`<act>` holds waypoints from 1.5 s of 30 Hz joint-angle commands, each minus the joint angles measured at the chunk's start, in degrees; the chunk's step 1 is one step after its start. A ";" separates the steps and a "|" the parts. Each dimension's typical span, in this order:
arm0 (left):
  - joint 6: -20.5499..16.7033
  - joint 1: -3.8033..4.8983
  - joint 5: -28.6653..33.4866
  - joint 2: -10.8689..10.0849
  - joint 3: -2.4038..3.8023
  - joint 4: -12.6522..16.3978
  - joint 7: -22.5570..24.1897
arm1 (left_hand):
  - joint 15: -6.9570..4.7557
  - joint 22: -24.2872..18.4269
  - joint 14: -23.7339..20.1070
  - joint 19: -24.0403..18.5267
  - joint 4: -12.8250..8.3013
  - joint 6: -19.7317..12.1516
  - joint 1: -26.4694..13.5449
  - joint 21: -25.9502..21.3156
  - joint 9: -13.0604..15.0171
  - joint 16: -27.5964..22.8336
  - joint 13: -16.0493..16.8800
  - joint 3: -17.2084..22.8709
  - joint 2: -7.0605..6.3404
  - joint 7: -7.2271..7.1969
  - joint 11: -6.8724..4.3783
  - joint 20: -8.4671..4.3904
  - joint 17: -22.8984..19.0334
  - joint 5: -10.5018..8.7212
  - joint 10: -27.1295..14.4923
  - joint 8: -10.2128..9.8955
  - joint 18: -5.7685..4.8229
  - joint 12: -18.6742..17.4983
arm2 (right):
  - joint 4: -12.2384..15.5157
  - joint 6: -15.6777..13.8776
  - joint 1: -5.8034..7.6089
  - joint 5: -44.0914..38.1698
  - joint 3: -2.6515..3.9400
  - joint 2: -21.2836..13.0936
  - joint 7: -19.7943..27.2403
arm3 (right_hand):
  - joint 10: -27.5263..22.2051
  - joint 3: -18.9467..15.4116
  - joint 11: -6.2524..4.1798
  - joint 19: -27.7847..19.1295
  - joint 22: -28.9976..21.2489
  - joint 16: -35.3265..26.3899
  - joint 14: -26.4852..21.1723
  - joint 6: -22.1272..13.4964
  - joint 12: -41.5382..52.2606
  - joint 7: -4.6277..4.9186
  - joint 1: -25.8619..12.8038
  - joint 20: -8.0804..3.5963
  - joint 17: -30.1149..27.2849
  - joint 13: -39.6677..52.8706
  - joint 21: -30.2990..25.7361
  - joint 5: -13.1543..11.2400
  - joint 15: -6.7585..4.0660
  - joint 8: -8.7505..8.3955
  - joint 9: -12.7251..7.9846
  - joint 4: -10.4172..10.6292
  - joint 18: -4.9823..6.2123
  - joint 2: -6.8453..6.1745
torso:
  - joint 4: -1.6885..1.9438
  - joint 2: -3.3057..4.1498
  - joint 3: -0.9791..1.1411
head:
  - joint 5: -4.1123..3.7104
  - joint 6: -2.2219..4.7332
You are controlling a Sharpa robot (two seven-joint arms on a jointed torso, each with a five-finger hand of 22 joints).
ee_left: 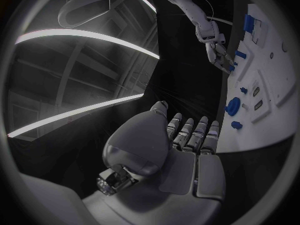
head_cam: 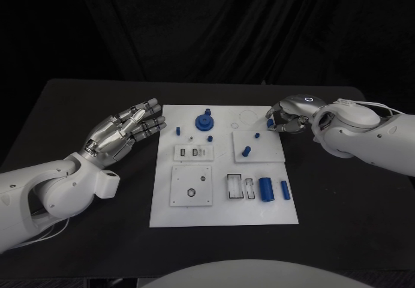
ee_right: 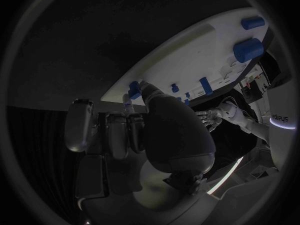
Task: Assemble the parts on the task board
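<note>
The right hand [head_cam: 288, 117] pinches a small blue part [head_cam: 270, 123] at the board's [head_cam: 225, 207] far right corner, probably to carry it to its socket, while the left hand [head_cam: 125, 131] hovers released.

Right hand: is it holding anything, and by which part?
The right hand pinches a small blue part at the task board's far right edge, fingertips closed around it. The left hand holds nothing.
</note>
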 commanded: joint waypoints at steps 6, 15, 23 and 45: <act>0.88 -0.11 0.20 0.10 0.04 0.01 0.49 | 0.10 0.00 0.10 0.20 -0.10 -0.40 0.55 0.06 0.00 0.18 0.00 0.37 0.09 0.17 0.37 0.04 0.01 0.34 -0.12 0.09 -0.62 -0.03 | -1.25 -1.78 -0.52 -0.38 0.02 0.93 1.17 | 6.18 -0.41 0.45 -0.40 10.42 0.17 5.90 2.98 0.15 0.13 0.84 0.15 15.09 15.08 -0.50 0.91 0.49 1.76 1.01 -0.36 0.34 0.44 | 0.03 0.01 -0.01 | 0.00 -0.10; 0.94 -0.16 0.20 0.17 0.04 -0.17 0.22 | 0.11 0.00 0.07 0.18 -0.15 -0.46 0.58 0.05 -0.01 0.17 -0.01 0.44 0.08 0.17 0.40 0.04 0.01 0.34 -0.16 0.07 -0.63 -0.07 | -2.03 -2.56 -0.61 -0.38 0.02 1.31 1.31 | 6.18 -0.11 0.26 -0.38 10.42 0.17 5.90 4.38 0.15 -0.16 2.12 0.06 15.09 15.08 -0.69 2.09 0.33 3.05 2.25 -1.18 0.37 0.80 | -0.06 0.01 0.02 | 0.18 -0.16; 0.97 -0.19 0.20 0.19 0.04 -0.25 0.00 | 0.11 0.00 0.03 0.16 -0.18 -0.54 0.59 0.03 -0.02 0.15 -0.02 0.48 0.08 0.18 0.42 0.05 0.00 0.34 -0.20 0.05 -0.64 -0.10 | -2.16 -2.89 -0.63 -0.38 0.02 1.20 1.25 | 6.18 -0.09 0.21 -0.41 10.39 0.17 5.90 4.83 0.15 -0.17 2.49 0.00 15.09 15.08 -0.82 2.40 0.28 3.59 2.79 -1.51 0.39 0.81 | 0.00 0.00 0.01 | 0.26 -0.20; 1.10 -0.32 0.21 0.21 0.04 -0.42 -0.29 | 0.13 -0.01 -0.08 0.13 -0.28 -0.74 0.62 0.01 -0.04 0.11 -0.04 0.60 0.02 0.25 0.49 0.04 -0.01 0.33 -0.34 -0.01 -0.66 -0.20 | -2.02 -1.22 -0.65 -0.38 0.02 1.20 -0.18 | 6.18 -2.45 0.20 -0.99 10.00 0.17 5.90 0.44 0.15 -0.24 0.98 -0.05 15.09 15.08 -2.55 -5.08 0.27 2.20 3.60 -0.24 0.67 -0.17 | 0.01 0.00 -0.02 | 0.47 -0.17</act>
